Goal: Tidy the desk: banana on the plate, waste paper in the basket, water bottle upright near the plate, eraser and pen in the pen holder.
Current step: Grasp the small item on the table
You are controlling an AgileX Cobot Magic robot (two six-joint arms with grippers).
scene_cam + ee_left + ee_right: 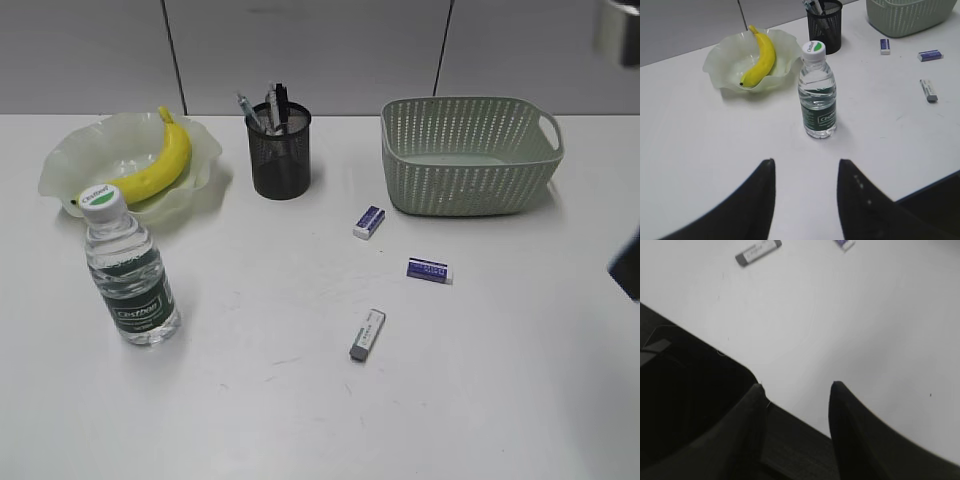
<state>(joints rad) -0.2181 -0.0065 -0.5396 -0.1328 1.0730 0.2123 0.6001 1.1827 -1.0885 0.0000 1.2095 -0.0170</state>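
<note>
Left hand (805, 200) and right hand (796, 432) hover spread, apparently empty, above desk (500, 400).

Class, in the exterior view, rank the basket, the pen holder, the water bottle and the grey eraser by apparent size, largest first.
1. basket
2. water bottle, though it stands nearest the camera, which inflates it
3. pen holder
4. grey eraser

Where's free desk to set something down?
Free: the desk's front strip, below the bottle and grey eraser; also the right side under the basket. Crowded: back row, plate to holder, and the erasers mid-desk.
</note>
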